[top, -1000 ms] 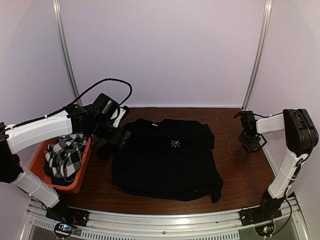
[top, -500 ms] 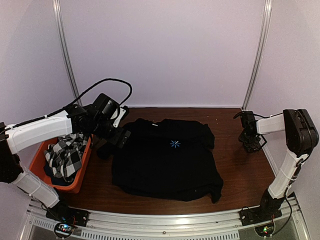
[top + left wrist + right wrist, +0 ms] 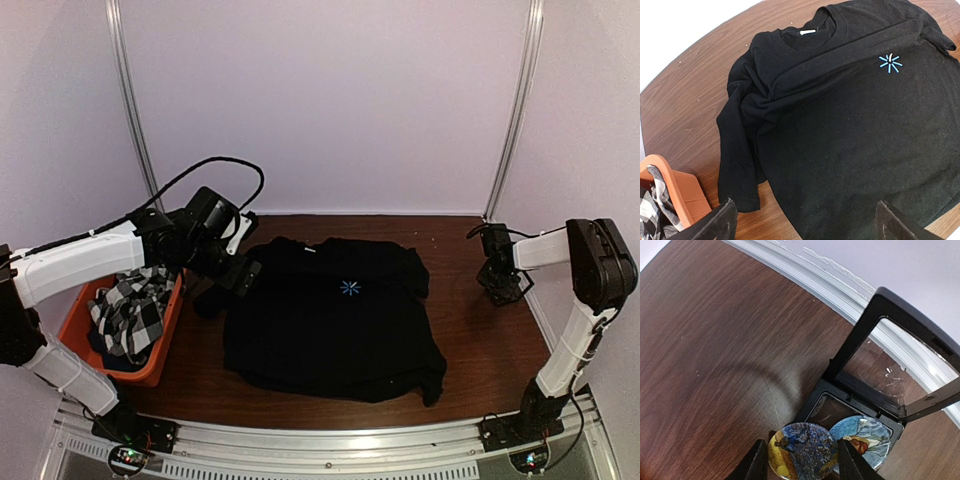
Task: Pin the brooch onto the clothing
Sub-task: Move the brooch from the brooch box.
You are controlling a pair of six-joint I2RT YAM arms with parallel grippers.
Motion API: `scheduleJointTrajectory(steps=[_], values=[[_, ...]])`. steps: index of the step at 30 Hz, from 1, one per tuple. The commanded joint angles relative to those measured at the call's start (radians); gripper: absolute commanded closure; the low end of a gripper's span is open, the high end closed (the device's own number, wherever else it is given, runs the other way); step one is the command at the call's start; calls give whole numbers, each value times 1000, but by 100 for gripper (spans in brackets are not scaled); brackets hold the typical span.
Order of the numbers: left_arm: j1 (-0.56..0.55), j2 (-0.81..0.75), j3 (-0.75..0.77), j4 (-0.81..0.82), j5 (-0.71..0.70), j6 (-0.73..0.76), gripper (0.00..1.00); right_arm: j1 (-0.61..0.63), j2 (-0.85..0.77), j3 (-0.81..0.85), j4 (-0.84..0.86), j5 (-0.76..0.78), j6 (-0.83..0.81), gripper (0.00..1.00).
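Note:
The black T-shirt [image 3: 335,335] lies flat in the middle of the table, its light-blue starburst [image 3: 350,288] facing up; it also fills the left wrist view [image 3: 840,130]. My left gripper [image 3: 240,275] hovers open over the shirt's left sleeve side, its jaws [image 3: 805,220] wide apart and empty. My right gripper [image 3: 498,282] is at the far right of the table. In the right wrist view its fingers [image 3: 800,455] close on the edges of a round blue-and-yellow brooch [image 3: 802,450], held at the front corner of an open black case [image 3: 815,405].
A second round brooch [image 3: 862,437] lies in the case, whose lid [image 3: 860,335] stands open by the right wall. An orange bin [image 3: 160,345] with a black-and-white checked cloth [image 3: 130,310] stands at the left, beside the left arm.
My right gripper has stayed practically still at the case. The left arm and the shirt have not moved.

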Motion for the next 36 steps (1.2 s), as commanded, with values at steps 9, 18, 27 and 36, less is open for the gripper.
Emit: scheduleJointTrajectory(steps=[9, 18, 27, 36], values=[[-4, 6, -9, 27, -3, 8, 2, -4, -112, -12, -19, -11, -13, 55], [-4, 1, -9, 28, -4, 6, 2, 32, -154, 21, -85, 2, -70, 44], [-4, -1, -12, 27, -7, 6, 2, 32, -5, 127, -139, 25, -73, 26], [-4, 4, -13, 28, -12, 6, 2, 31, 83, 156, -125, 17, -76, 27]])
